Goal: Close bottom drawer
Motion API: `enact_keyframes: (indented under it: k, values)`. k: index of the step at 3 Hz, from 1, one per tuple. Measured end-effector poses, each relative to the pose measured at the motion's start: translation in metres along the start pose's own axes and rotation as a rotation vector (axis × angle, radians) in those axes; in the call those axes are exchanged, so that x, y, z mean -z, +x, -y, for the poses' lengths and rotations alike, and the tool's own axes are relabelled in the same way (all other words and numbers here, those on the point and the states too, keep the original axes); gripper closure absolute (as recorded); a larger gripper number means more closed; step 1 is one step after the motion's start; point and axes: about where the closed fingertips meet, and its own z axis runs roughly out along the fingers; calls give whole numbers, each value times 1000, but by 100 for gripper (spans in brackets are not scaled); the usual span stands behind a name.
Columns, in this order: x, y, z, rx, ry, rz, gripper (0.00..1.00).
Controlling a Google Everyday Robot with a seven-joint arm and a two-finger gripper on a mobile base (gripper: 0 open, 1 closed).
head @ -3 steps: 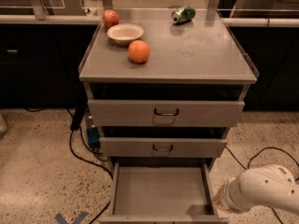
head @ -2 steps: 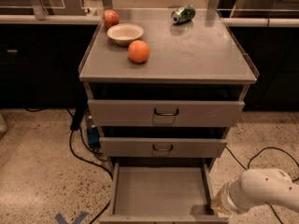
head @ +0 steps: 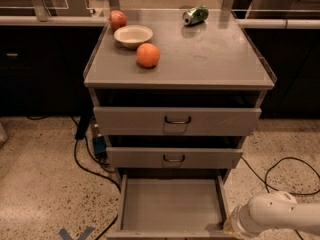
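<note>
- The bottom drawer [head: 172, 204] sits at the lower centre of the frame. It is pulled well out from under the cabinet [head: 215, 64], and its plain grey tray is bare.
- The front panel runs along the very bottom edge of the frame, so little of it shows and no handle can be seen.
- It looks like a stiff sheet-metal drawer: rigid, not fragile, and probably light with nothing in it. It should slide straight back on its runners with moderate force.
- No grasp seems needed. A flat push on the front panel near its middle would drive it in squarely. A push at one corner might skew it in the runners and make it bind.
- The smooth metal may let a contact slip sideways, so a square, centred press seems safer than a glancing one.
- The middle drawer [head: 174, 158] and top drawer [head: 177, 120] above it stand slightly out, but they are not in the path.
- The arm [head: 280, 215] comes in from the lower right of the frame as a white, rounded link lying nearly level and pointing left.
- The gripper [head: 231, 227] is at the arm's left end, low in the frame, just beside the drawer's right front corner. Whether it touches the drawer cannot be told, but the claw is pressed together.
</note>
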Motion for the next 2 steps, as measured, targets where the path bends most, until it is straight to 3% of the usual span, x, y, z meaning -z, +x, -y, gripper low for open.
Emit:
enact_keyframes:
  k: [1, 2]
  values:
    - [-19, 24, -21, 12, 51, -38, 100]
    - [-20, 24, -22, 12, 51, -37, 100]
